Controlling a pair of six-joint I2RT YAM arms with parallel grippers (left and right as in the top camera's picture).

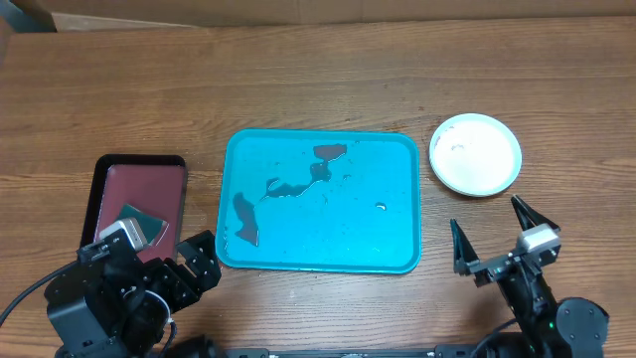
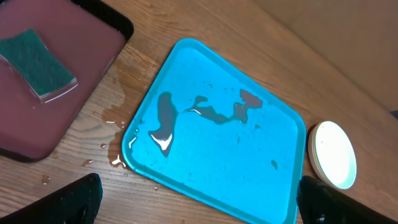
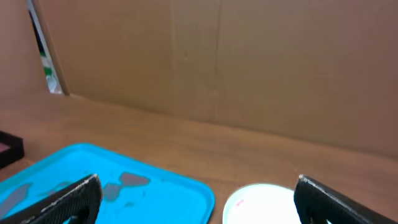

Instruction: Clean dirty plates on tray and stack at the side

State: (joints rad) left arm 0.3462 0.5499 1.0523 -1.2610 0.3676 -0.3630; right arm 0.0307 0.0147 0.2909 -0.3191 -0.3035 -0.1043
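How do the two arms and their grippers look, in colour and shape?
Both are black and blocky. The right gripper has two long pointed fingers and a pale grey block behind them. The left gripper has matte black fingers too. A black cable loops from the left arm. No markings are readable.

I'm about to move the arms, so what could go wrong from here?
1. Dark liquid pools on the teal tray, and drops lie on the wood off its corner. Tilting or bumping the tray would likely spill more.
2. The plate stack sits just ahead of the open right gripper. A careless forward swing might knock it.
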